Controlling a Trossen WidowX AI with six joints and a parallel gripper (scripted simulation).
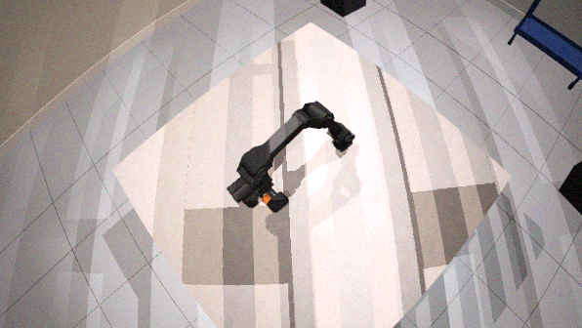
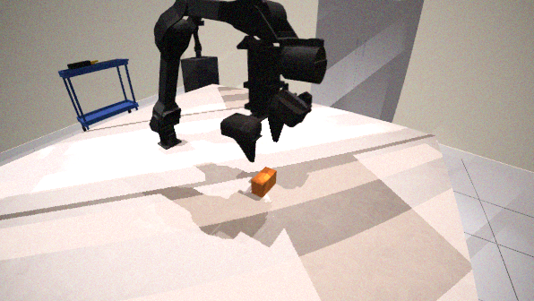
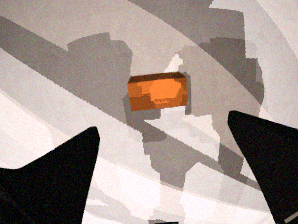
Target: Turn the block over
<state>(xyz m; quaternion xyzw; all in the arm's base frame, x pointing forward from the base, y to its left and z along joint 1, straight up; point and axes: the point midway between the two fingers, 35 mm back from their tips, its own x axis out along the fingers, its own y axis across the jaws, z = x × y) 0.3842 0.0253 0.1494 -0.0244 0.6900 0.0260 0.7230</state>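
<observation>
The orange block (image 1: 267,198) (image 2: 263,182) (image 3: 158,92) rests on the table (image 1: 342,273) (image 2: 134,251). In the wrist view its upper face is patchy with light and shade, with a few tiny dark specks near the lower edge, and a darker side shows along its far edge. No clear mark shows on the visible faces; the other sides are hidden. My gripper (image 2: 264,150) (image 3: 165,125) is open and empty, above the block with its fingers pointing down. In the wrist view the block lies beyond the fingertips, slightly left of midway between them. In the top view the arm partly covers it.
The arm's base (image 1: 344,140) (image 2: 169,141) stands on the table behind the block as seen in the exterior view. A blue cart (image 1: 552,44) (image 2: 107,109) stands off the table. Dark patches of shadow cross the tabletop around the block.
</observation>
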